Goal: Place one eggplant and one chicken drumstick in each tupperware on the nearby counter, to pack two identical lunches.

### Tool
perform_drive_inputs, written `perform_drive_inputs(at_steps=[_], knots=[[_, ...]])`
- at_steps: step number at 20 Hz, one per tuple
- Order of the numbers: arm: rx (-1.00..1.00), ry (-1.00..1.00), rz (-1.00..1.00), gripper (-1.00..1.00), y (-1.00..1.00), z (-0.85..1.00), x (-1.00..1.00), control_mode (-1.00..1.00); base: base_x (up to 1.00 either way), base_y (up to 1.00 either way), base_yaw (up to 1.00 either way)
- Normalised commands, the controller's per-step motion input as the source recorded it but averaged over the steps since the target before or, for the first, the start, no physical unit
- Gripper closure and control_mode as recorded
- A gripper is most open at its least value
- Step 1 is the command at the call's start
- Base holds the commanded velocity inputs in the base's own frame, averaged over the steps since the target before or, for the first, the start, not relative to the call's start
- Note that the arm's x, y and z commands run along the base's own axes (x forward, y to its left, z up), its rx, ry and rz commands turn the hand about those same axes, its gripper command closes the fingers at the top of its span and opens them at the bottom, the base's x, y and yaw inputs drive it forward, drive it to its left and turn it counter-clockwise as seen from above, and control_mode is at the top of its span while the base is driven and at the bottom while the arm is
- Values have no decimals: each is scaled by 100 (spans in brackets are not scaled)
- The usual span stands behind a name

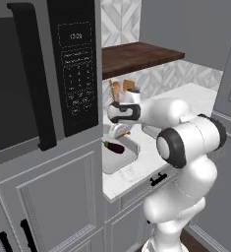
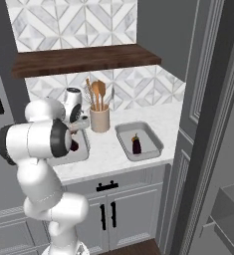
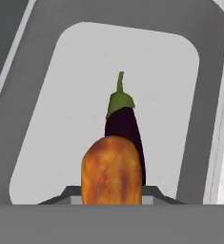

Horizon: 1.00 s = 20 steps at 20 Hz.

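Jaws clamped on chicken drumstick (image 3: 112,171), poised over left tupperware (image 1: 128,160) on counter (image 2: 161,117), eggplant (image 3: 124,127) already inside. Step in hand: placing drumstick. Next move, judged: lower, release beside eggplant.

The arm (image 1: 186,142) is made of glossy white rounded shells, bulging like stacked capsules. Dark grey rings and round caps mark some joints. Just behind the pincer (image 1: 118,132), the wrist section (image 1: 124,113) is white with a dark band around it.
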Motion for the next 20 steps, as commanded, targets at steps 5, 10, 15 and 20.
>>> perform_drive_inputs(at_steps=[5, 10, 15, 20], knots=[[-2, 3, 27, 100, 19, -85, 40, -100, 0, 0, 0], [0, -2, 23, 100, 44, -45, 0, -100, 0, 0, 0], [0, -9, 16, 100, 23, 0, 0, -100, 0, 0, 0], [0, -7, 12, 100, 19, 0, -21, -100, 0, 0, 0]])
